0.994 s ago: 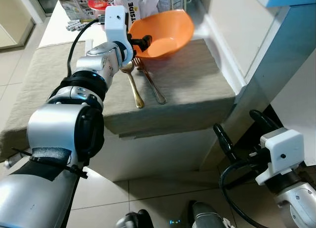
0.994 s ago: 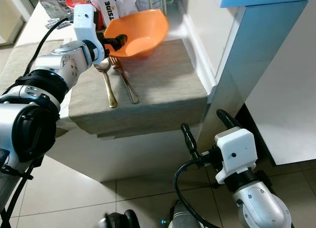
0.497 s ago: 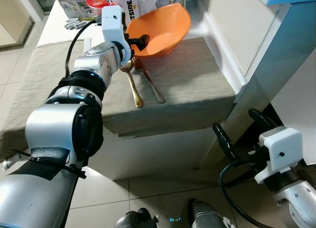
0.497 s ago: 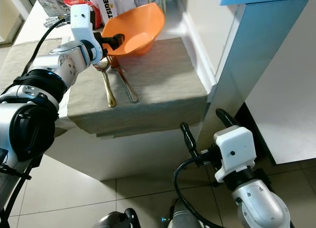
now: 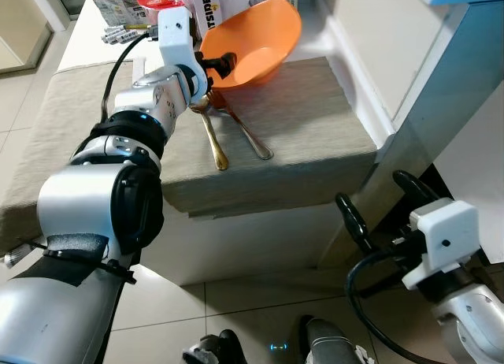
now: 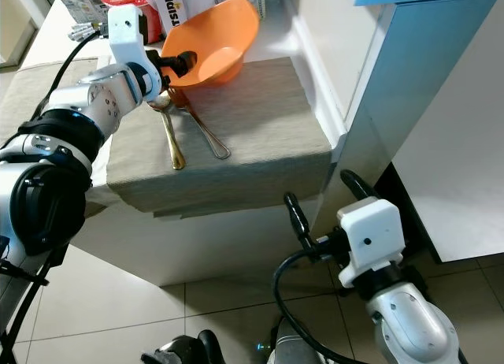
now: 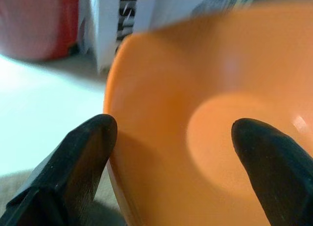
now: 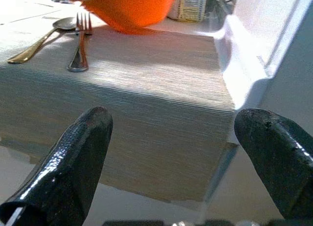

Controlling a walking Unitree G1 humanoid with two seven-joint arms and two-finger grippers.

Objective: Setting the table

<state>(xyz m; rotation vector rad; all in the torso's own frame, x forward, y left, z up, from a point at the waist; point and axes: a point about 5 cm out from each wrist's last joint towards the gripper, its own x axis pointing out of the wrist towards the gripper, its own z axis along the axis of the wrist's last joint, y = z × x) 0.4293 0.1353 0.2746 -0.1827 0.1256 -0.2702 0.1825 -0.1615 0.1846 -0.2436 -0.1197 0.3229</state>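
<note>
Left hand (image 5: 227, 62) open around the near rim of the bowl (image 5: 256, 41), one finger (image 7: 78, 162) outside, the other inside; bowl tilted, resting on the cloth-covered tabletop (image 5: 315, 135). Just below that hand, a spoon (image 5: 209, 134) and fork (image 5: 246, 131) side by side on the cloth. Boxes (image 5: 206, 5) just beyond the bowl. Right hand (image 5: 378, 214) low beside the tabletop's edge, fingers spread wide, holding nothing.

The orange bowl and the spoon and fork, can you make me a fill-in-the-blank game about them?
1. The left gripper is open around the bowl's ____.
2. The bowl's colour is ____.
3. Next to the gold spoon lies a silver ____.
4. The spoon lies on a grey-brown ____.

Missing words: rim; orange; fork; cloth
</note>
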